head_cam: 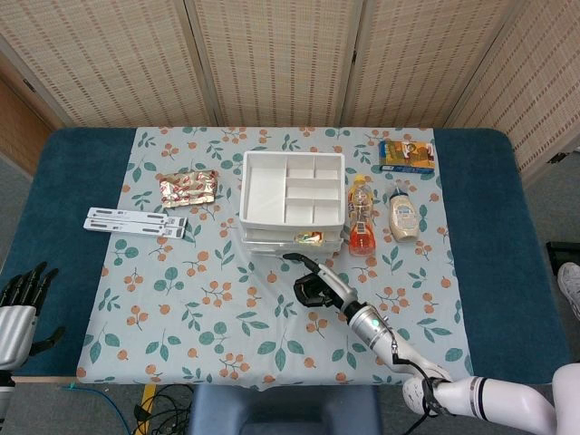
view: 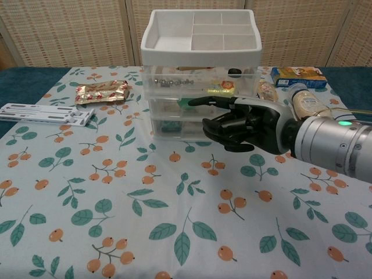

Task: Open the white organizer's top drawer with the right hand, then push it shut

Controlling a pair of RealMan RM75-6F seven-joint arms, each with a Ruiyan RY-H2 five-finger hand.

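Right hand (view: pixel 244 125) seen before white organizer (view: pixel 200 43), fingers curled, nothing held. Top drawer (head_cam: pixel 292 237) protruding slightly. Floral tablecloth (head_cam: pixel 227 308) bare below organizer. Left hand (head_cam: pixel 18 304) spread, far left.

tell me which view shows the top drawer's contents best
The chest view: it faces the organizer's clear front, so small items inside the top drawer show through it. The head view looks down, so the white tray hides all but the drawer's front strip.
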